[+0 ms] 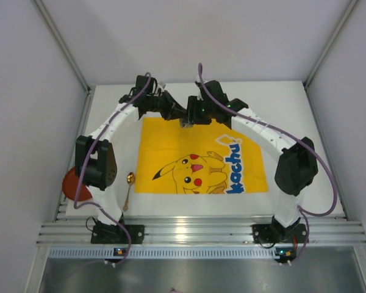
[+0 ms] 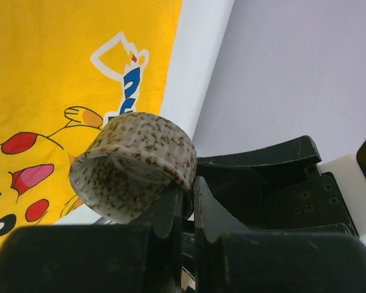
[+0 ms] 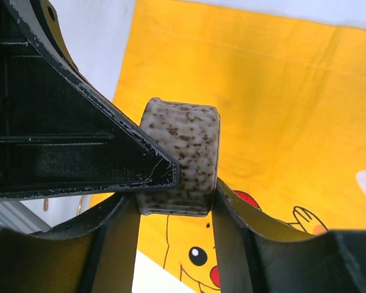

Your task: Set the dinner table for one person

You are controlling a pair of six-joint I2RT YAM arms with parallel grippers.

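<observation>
A small brown-speckled white cup (image 1: 186,122) hangs in the air over the far edge of the yellow Pikachu mat (image 1: 201,162), which lies on the white dinner table (image 1: 293,104). Both grippers meet at it. My left gripper (image 2: 192,194) is shut on the rim wall of the cup (image 2: 134,165), one finger inside and one outside. My right gripper (image 3: 175,210) has a finger against each side of the cup (image 3: 186,149) and is closed on its body. The left gripper's black finger (image 3: 79,146) crosses the right wrist view.
A gold spoon (image 1: 129,185) lies on the table just left of the mat. A red plate (image 1: 69,183) sits at the table's left edge, partly behind the left arm. The ribbed aluminium rail (image 1: 195,232) runs along the near edge. Grey walls enclose the table.
</observation>
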